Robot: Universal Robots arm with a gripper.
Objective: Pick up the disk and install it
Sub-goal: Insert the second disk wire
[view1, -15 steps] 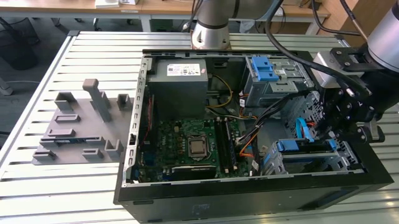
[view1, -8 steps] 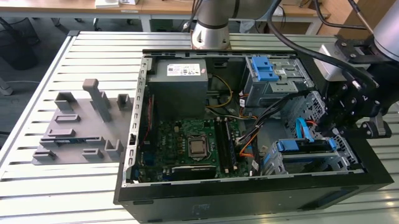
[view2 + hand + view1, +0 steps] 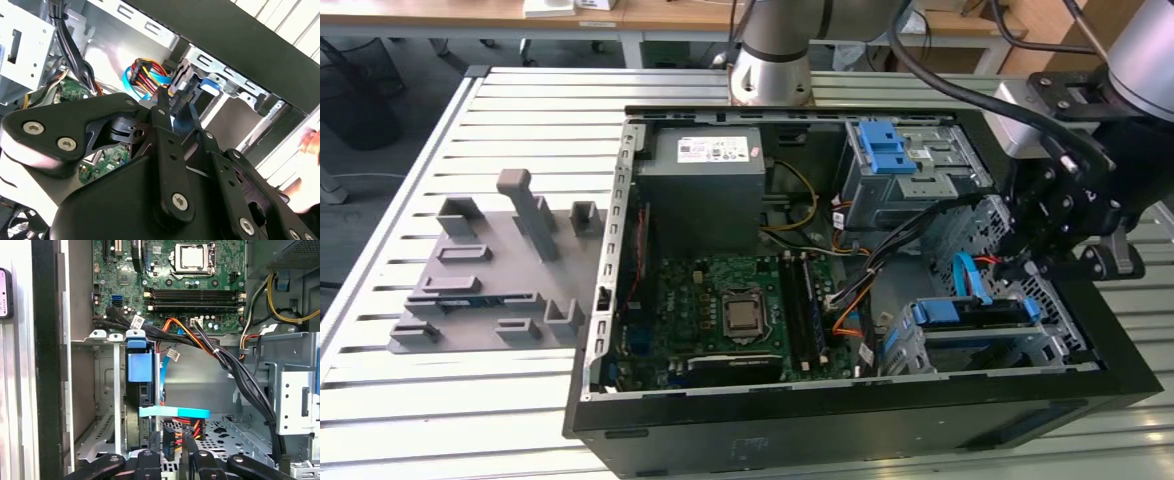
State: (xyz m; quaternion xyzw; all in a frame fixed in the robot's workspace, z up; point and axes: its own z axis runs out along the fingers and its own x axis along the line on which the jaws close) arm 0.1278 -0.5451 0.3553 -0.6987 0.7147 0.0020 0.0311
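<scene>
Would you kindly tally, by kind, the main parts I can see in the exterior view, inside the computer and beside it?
Computer case: 1
Motherboard: 1
Grey metal box with a white sticker: 1
Drive cages with blue plastic parts: 2
Grey fixture on the table: 1
Total: 6
</scene>
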